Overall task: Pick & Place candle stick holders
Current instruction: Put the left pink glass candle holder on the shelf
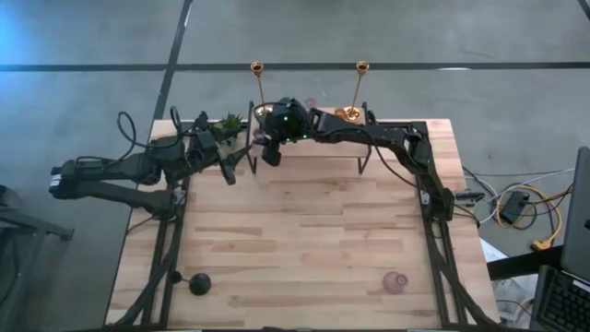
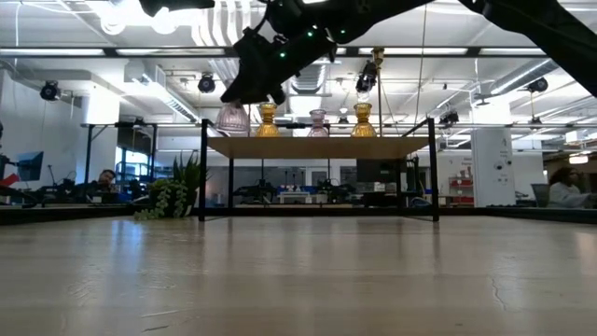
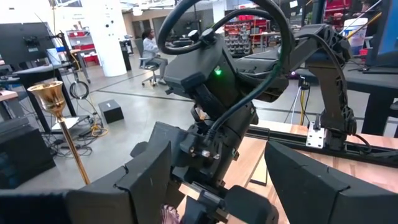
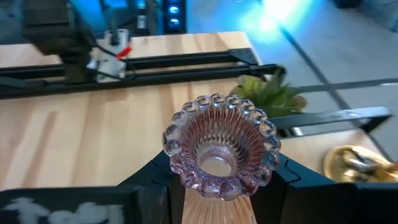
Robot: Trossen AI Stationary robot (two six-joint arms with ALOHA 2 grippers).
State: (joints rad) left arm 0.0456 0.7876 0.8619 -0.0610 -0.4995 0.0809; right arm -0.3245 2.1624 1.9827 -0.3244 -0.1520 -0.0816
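One camera is looking straight down, one level across the table (image 1: 313, 240); both are seeing the shelf (image 2: 317, 147).

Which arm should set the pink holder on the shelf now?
Right. Its gripper already holds the pink holder at the shelf's left end. The left gripper is open and empty beside it.

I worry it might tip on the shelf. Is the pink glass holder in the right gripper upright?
Upright. In the right wrist view the pink glass holder shows its beaded rim facing up, cup empty, held between the right gripper fingers.
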